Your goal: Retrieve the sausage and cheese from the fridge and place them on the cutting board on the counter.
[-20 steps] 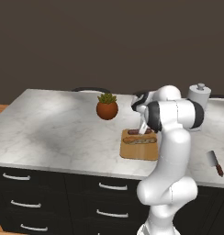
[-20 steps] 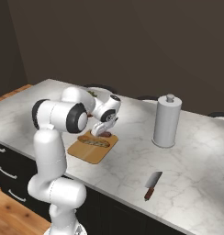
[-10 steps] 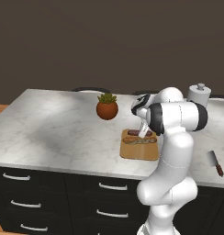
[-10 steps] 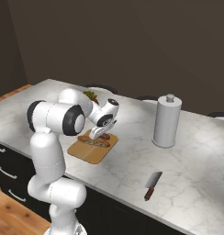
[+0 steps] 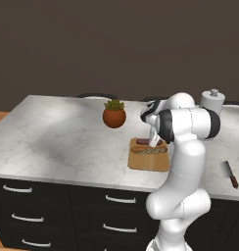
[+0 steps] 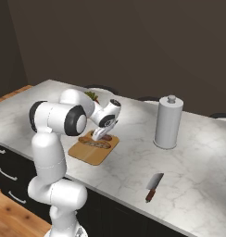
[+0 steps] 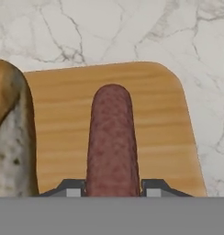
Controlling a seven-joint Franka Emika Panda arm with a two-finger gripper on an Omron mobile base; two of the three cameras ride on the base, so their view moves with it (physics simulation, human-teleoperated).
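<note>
Here your gripper (image 7: 112, 189) sat low over the cutting board (image 7: 63, 119), its jaws pinching the near end of the sausage (image 7: 112, 137), with the two dark fingertips (image 7: 70, 187) tight against either side of it. By my judgement the step in hand was setting the sausage down, so you needed to let it rest flat on the wood before spreading the jaws, then lift straight away so neither finger dragged it off the edge. You also had to mind the mottled loaf-like thing (image 7: 10, 137) lying just beside it on the same board, since a sideways swing could have nudged it. Further out, the sausage ran away from the hand as a slim, reddish-brown cylinder with paler speckling and a rounded far tip, ending short of the board's far edge. From the base, the board (image 5: 147, 162) lay on the white marbled counter (image 5: 58, 142), with a potted plant (image 5: 114, 114) beyond it.
</note>
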